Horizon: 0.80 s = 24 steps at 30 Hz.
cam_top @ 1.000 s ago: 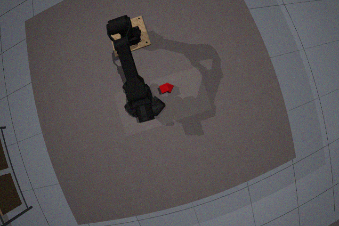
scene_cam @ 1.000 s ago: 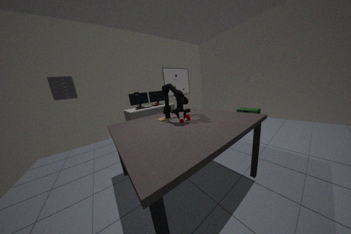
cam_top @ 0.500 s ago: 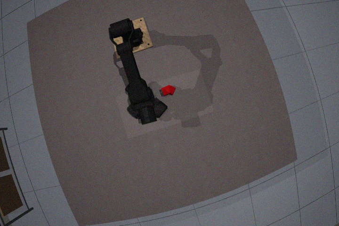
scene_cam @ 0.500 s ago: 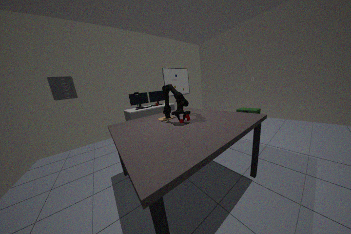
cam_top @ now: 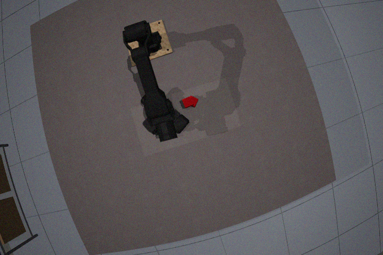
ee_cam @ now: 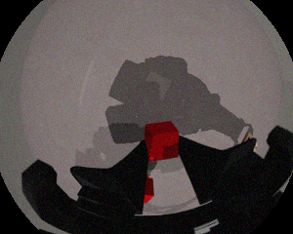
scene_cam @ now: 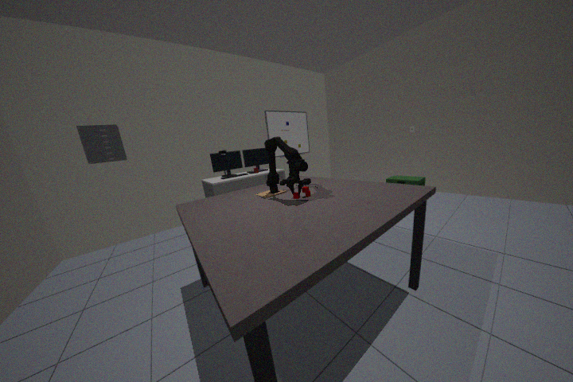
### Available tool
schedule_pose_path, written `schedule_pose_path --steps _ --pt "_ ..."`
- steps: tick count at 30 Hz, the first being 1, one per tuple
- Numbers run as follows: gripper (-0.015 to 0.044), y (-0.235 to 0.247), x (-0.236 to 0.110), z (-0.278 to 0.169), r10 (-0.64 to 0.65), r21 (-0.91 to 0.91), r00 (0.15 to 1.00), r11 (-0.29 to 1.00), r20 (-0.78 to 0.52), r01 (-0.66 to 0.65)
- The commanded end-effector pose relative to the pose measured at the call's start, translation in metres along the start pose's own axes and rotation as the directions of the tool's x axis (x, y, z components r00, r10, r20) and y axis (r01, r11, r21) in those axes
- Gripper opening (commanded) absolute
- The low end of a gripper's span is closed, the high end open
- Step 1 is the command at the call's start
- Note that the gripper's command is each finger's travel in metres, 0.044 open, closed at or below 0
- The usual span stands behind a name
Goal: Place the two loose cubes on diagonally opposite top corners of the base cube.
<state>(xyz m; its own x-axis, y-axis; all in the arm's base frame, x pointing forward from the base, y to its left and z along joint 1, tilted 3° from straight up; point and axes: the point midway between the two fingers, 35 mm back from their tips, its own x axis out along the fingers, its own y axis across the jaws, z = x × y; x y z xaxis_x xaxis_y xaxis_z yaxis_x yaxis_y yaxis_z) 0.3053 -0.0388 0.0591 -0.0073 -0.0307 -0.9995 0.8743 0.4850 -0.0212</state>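
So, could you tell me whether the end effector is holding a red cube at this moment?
Yes, in the wrist view the end effector is closed on a small red cube wedged low between its dark fingers.
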Motion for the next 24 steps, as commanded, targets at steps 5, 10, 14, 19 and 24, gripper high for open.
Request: schedule_pose_path --steps 5,10,14,19,24 --pt "0.0105 0.003 -0.027 0.002 0.006 -0.002 1.0 1.0 0.007 -0.006" --pt "0.0105 0.003 -0.043 0.002 0.006 -0.002 1.0 1.0 0.007 -0.006" --pt "0.0105 0.002 -0.056 0.002 0.006 -0.002 1.0 1.0 0.007 -0.006" --pt "0.0105 0.001 -0.072 0.001 0.006 -0.002 1.0 1.0 0.007 -0.006" --pt "0.0105 -0.001 -0.088 -0.001 0.006 -0.002 1.0 1.0 0.007 -0.006"
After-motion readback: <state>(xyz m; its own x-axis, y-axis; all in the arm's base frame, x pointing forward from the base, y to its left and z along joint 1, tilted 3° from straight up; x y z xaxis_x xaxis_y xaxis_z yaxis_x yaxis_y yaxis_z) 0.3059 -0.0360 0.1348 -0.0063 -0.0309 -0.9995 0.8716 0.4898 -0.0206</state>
